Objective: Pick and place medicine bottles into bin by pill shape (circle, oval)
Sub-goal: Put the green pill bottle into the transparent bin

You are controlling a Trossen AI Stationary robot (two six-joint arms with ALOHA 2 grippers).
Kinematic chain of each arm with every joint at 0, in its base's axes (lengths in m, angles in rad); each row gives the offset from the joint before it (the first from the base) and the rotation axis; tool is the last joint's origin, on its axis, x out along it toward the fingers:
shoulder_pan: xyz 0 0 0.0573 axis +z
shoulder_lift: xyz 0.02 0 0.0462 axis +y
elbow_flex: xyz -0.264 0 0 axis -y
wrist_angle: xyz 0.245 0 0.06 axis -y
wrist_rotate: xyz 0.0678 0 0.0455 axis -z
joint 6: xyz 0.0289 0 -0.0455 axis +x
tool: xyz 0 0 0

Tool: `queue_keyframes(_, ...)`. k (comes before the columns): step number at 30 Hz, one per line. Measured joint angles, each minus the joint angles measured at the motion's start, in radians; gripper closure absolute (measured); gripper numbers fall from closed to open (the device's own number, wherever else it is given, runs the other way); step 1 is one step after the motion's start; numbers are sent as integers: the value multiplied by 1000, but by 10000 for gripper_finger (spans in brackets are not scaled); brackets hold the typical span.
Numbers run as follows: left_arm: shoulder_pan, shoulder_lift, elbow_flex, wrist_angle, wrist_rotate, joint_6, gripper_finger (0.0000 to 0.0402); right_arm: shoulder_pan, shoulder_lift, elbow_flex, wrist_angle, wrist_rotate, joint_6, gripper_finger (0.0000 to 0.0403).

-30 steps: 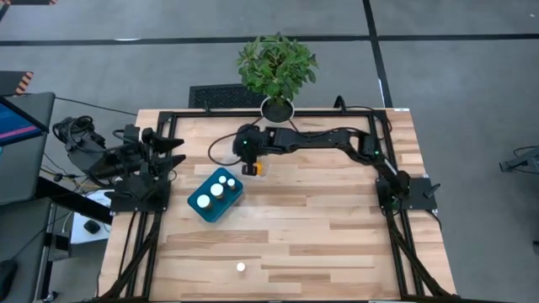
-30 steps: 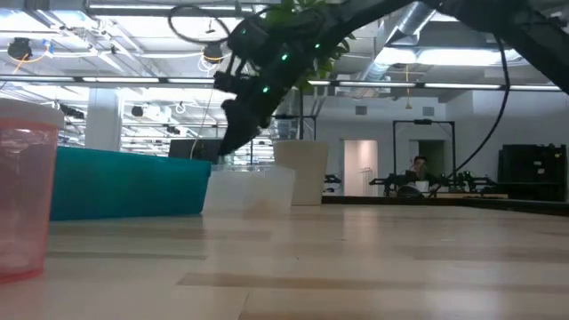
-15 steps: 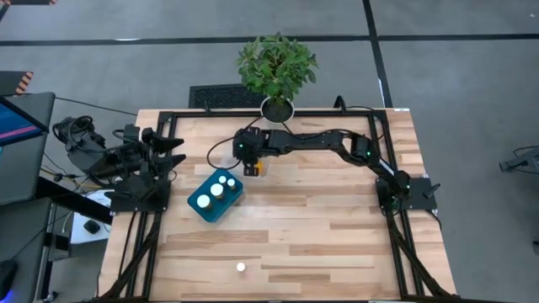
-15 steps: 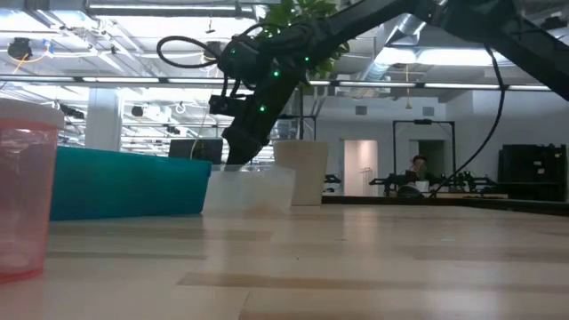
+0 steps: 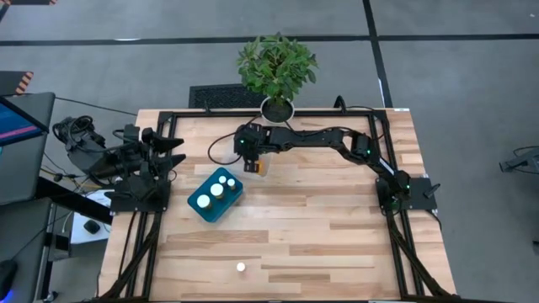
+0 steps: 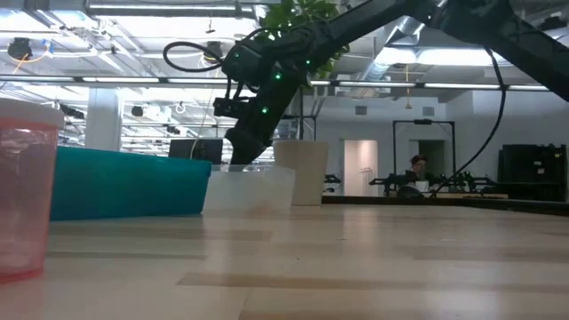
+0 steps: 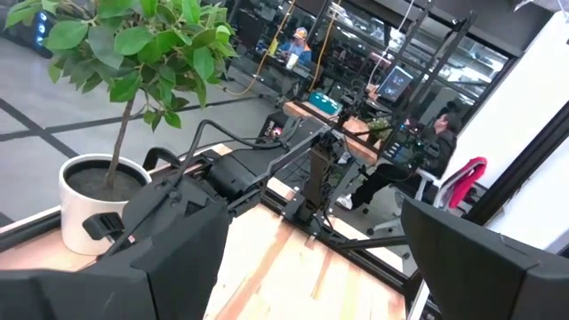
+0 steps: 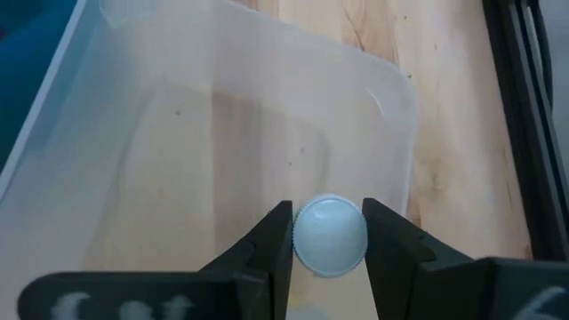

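Pinched between the right gripper (image 8: 328, 233) jaws, a medicine bottle (image 8: 329, 236) hangs upright, ridged white cap upward, over a clear plastic bin (image 8: 133, 107). Left gripper (image 7: 307, 253) jaws spread wide, idle.

- Right arm (image 5: 320, 140): slim, matte black jointed links, a black cable looping beside its wrist.
- Green indicator lights dot the wrist housing (image 6: 267, 76).
- Left arm (image 5: 135, 164): black, angular, with blocky dark fingers (image 7: 169, 258).
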Motion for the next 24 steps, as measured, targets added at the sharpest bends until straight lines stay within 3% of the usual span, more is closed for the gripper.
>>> queue_keyframes(24,0,0,0,-18,0,10,74,-13,-1,-11,40,-3,2,274)
